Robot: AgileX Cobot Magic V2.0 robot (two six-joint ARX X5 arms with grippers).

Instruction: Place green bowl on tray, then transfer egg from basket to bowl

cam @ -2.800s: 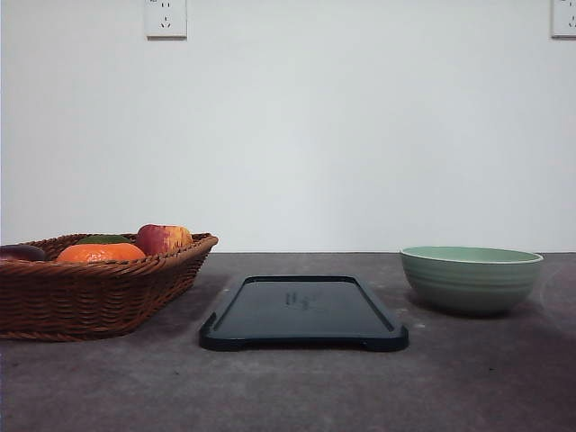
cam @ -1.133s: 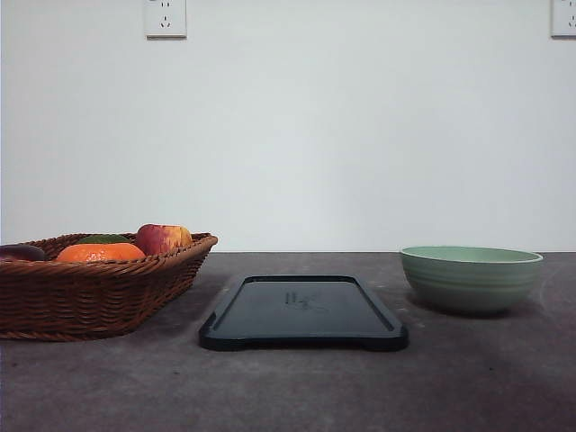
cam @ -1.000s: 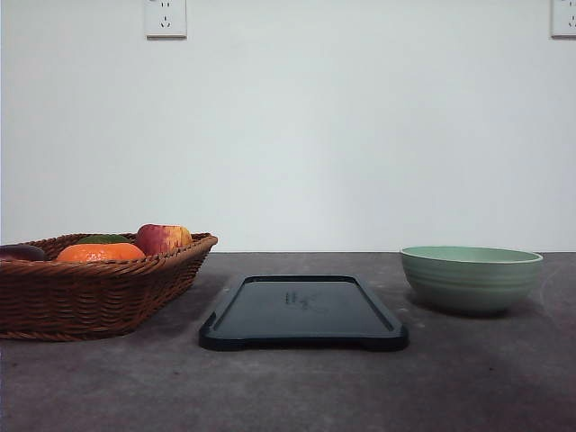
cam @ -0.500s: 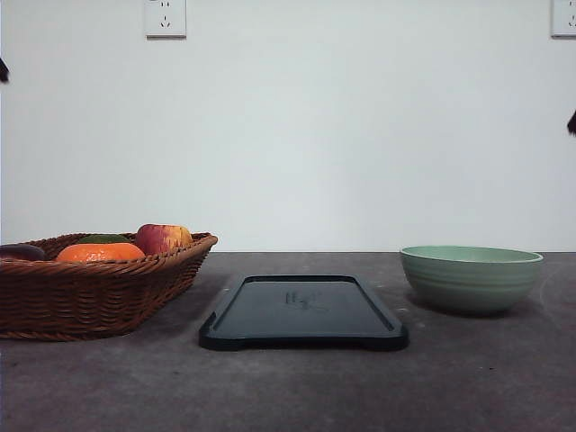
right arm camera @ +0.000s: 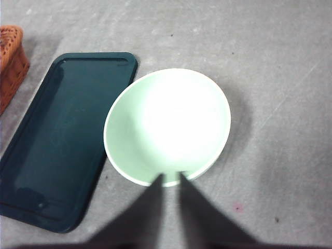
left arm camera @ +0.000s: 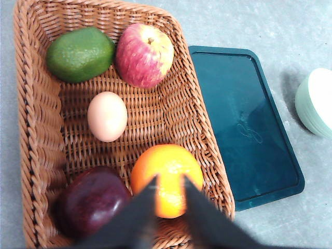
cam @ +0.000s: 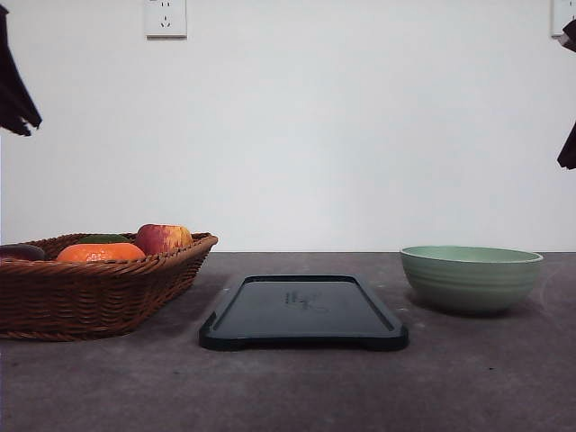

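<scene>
**A:** Green bowl (cam: 471,278) sits on the bare table (cam: 297,387), at about three o'clock from the tray (cam: 303,311) in the front view. Just beside it, not on it. So the first step isn't done.

**B:** And the egg (left arm camera: 107,116)?

**A:** It lies in the basket (cam: 94,292), at nine o'clock from the tray. The left wrist view shows it mid-basket among an avocado (left arm camera: 80,54), an apple (left arm camera: 144,55), an orange (left arm camera: 166,179) and a dark plum (left arm camera: 92,199). Nothing has gone into the bowl; the tray is bare.

**B:** The grippers?

**A:** The right gripper (right arm camera: 170,179) hangs above the bowl's rim, jaws only narrowly parted, holding nothing. The left gripper (left arm camera: 168,180) hovers over the orange, a slim gap between its fingers, also holding nothing.

**B:** So everything remains?

**A:** I'd judge so: both steps are yet to do.
</scene>
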